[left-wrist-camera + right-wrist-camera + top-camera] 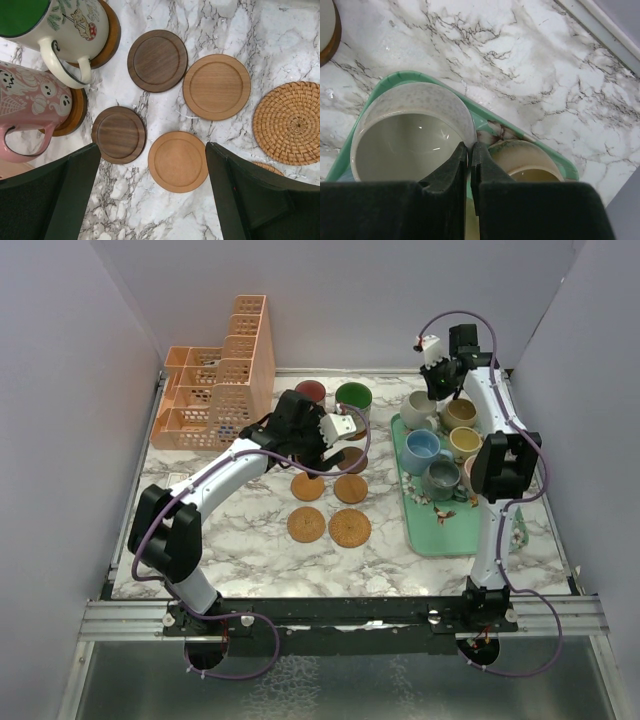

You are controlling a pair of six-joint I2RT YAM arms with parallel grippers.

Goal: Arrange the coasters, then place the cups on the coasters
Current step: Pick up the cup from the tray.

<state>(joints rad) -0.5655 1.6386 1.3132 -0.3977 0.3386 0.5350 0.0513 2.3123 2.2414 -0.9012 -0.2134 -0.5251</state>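
Cream cup (405,145) rim tight in right claw (470,150), arm outstretched over tray (440,540); left claw (152,150) agape, downward over coasters (157,60).

The marbled desk (240,540) carried a mint-green floral tray (450,540). Near the tray's left side lay round coasters (307,487), some wooden, some woven. Farther left of the tray stood a peach lattice organiser (215,390).

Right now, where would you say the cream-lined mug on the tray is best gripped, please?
Probably by the rim, from straight above, jaws straddling the wall: the cream-lined mug stands upright, mouth open, and the tan-lined mug crowds its side.
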